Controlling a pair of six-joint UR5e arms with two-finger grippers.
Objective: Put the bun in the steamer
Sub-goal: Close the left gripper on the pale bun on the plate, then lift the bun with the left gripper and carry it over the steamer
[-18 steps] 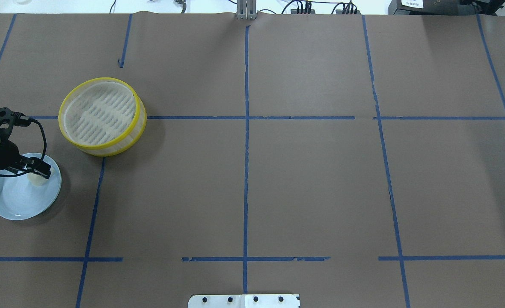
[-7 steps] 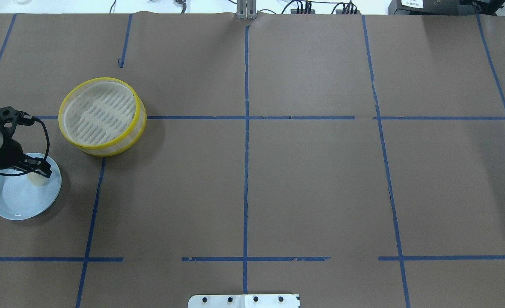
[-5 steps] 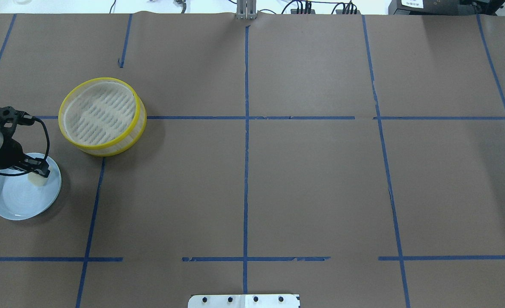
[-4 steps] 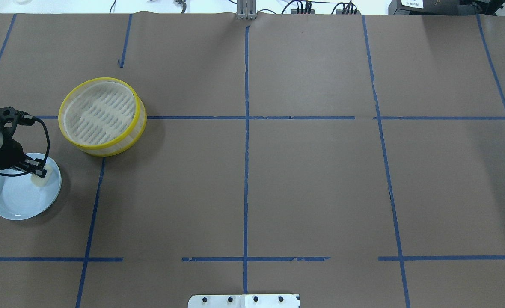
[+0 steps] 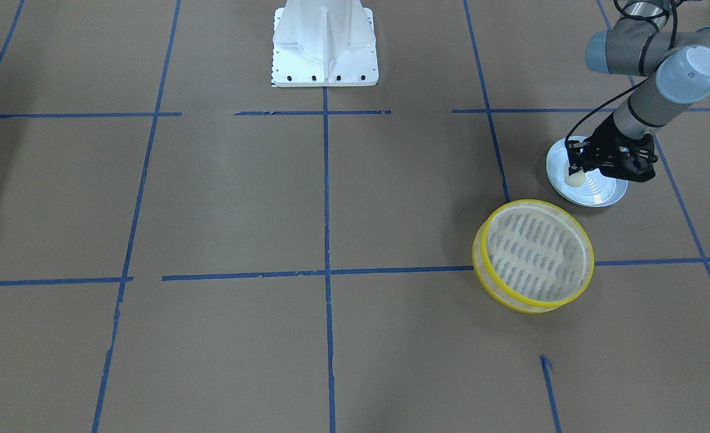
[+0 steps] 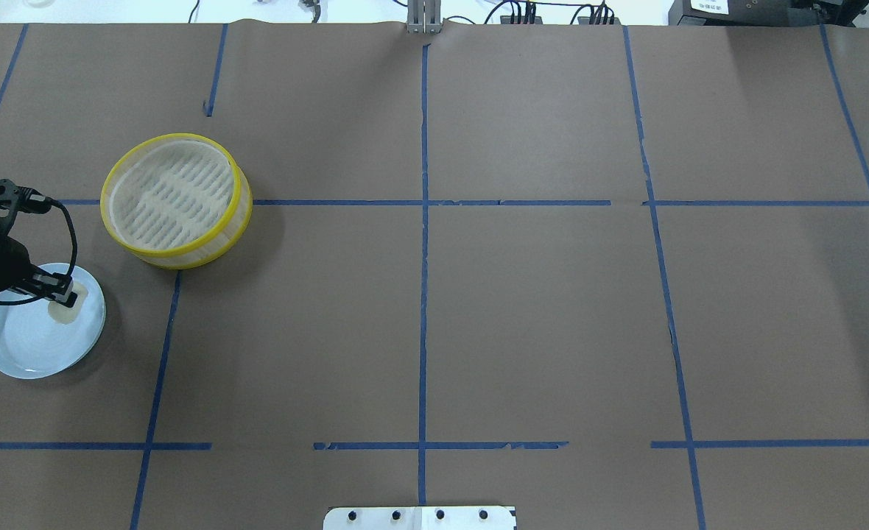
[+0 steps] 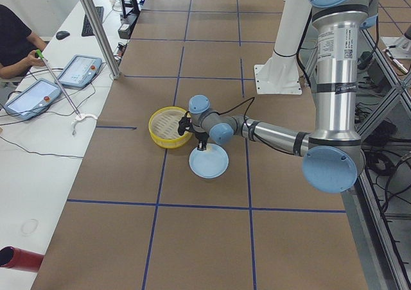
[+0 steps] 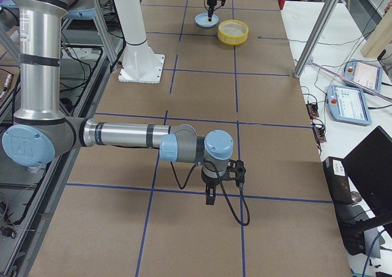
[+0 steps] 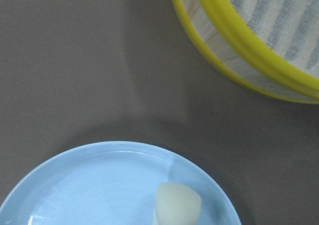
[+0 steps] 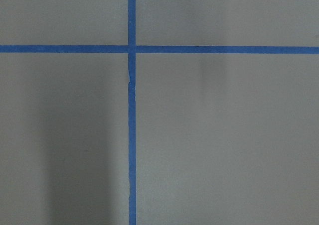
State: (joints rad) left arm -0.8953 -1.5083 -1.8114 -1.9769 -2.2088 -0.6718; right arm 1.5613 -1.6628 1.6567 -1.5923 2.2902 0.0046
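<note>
Bun (image 9: 178,205) on plate (image 9: 89,185), perhaps gripped.

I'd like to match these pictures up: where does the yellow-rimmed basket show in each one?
Front-facing: steamer at lower right, below the plate.
Overhead: steamer at upper left.
Exterior left: steamer left of centre.
Exterior right: steamer small, at top centre.
Left wrist: steamer in the top right corner, cut off.
Right wrist: not in it.
Shared landmark: the light blue plate beside it.
</note>
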